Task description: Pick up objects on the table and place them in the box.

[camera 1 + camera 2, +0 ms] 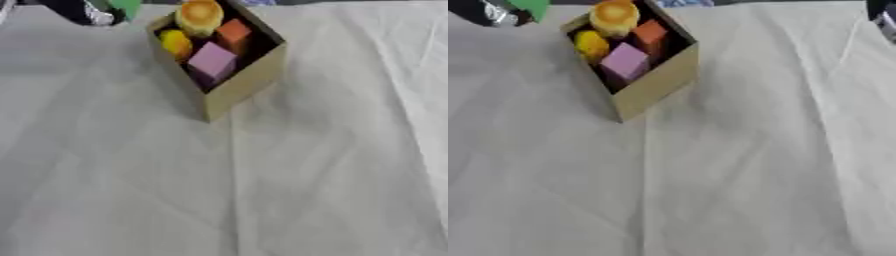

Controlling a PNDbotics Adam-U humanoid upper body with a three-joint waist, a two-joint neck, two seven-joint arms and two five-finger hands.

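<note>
An open cardboard box (247,82) stands at the top middle of the white cloth. Inside it lie a purple cube (212,60), an orange block (234,33), a yellow piece (175,42) and a round yellow-orange piece (199,15) at the far end. My left hand (90,14) comes in at the top left, just left of the box's far corner, shut on a green block (128,7) that is cut by the top edge. A dark bit of my right hand (882,15) shows at the top right corner; its pose is hidden.
A wrinkled white cloth (262,190) covers the whole table, with a long crease running down from the box's near corner.
</note>
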